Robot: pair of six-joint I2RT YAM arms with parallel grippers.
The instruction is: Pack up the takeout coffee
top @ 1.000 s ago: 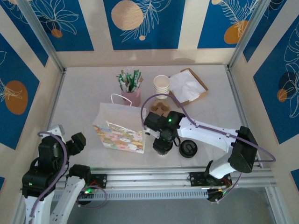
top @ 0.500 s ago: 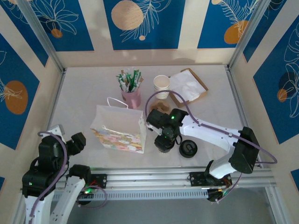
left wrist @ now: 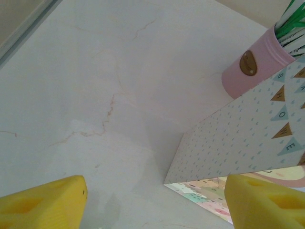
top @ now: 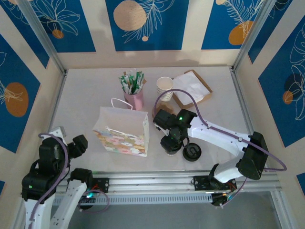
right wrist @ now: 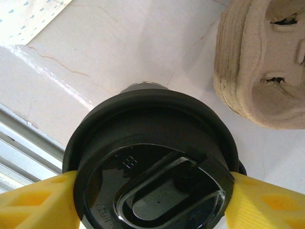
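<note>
The takeout coffee (right wrist: pixel 150 162) shows from above as a round black lid over a cup, just right of the bag. My right gripper (top: pixel 171 143) is shut on it, with a yellow finger (right wrist: pixel 33 202) pressed to each side of the lid. The cup body is hidden under the lid. The paper gift bag (top: pixel 121 131) stands upright on the table with its white handle up. Its dotted side (left wrist: pixel 248 138) rises ahead of my left gripper (left wrist: pixel 155 200). That left gripper (top: pixel 77 144) hangs open over bare table at the near left, nothing between its fingers.
A loose black lid (top: pixel 192 152) lies right of the held cup. A pulp cup carrier (right wrist: pixel 267 62) sits just behind it. Further back are stacked cream cups (top: pixel 165 88), a pink holder of sachets (top: pixel 134 93) and a cardboard tray of napkins (top: pixel 193 89).
My right gripper has carried the lidded cup a little to the right, away from the bag's edge. The bag now stands squarer. The left arm has not moved.
</note>
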